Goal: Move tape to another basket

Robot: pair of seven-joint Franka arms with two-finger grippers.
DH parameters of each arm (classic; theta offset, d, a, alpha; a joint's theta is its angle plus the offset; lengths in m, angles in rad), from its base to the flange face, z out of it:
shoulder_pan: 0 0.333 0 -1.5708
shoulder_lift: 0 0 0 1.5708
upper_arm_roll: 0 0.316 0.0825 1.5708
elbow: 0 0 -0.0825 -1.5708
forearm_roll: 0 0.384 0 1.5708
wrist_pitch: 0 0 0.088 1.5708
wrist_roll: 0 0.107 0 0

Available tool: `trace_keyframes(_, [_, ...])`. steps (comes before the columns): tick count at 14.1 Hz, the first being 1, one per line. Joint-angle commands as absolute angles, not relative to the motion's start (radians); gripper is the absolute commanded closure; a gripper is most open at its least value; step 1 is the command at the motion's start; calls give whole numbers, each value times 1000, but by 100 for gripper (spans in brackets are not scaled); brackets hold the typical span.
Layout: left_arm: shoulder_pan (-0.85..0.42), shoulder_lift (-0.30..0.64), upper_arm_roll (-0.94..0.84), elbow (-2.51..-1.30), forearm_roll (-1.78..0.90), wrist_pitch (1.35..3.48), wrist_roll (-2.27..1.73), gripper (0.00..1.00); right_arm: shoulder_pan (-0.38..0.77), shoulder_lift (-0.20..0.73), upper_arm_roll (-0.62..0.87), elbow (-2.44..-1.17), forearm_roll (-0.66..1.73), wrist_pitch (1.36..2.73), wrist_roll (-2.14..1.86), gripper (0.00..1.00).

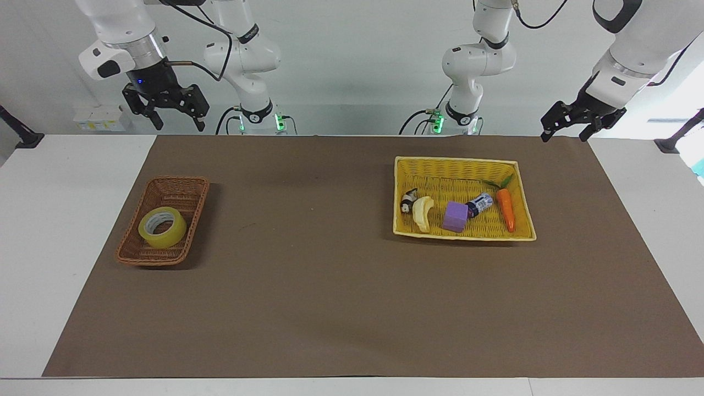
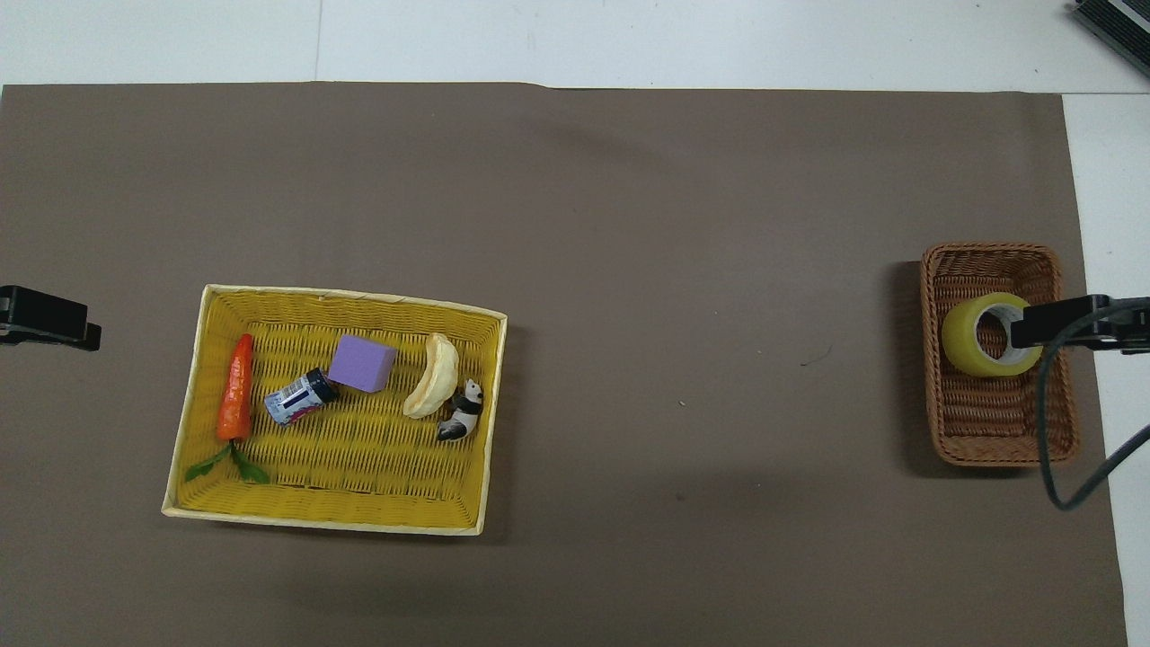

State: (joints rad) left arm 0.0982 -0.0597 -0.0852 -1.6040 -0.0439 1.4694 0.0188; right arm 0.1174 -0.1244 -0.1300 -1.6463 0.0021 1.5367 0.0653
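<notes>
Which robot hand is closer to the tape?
The right gripper. It hangs open in the air at the tape's end of the table, not touching it. The left gripper waits, open, at the other end, past the yellow basket.

Two baskets, six loose items, two tools

One wicker basket (image 1: 164,220), one yellow basket (image 1: 463,165), one tape (image 1: 162,227), one carrot (image 1: 506,209), one purple block (image 1: 455,216), one small can (image 1: 479,204), one banana (image 1: 422,213), one panda figure (image 1: 408,200); right tool (image 1: 168,109), left tool (image 1: 572,122).
</notes>
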Motion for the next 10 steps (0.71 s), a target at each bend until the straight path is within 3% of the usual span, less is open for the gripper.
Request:
trace_keyframes(1, [104,-60,-89,-1591,-29,1448,17,0,109,-147,-124,-1677,-25,1546,46,0])
trace_keyframes(10, [104,-60,-89,-1591,-29,1448,18,0,107,-143,-130,-1675,-21,1551,44,0])
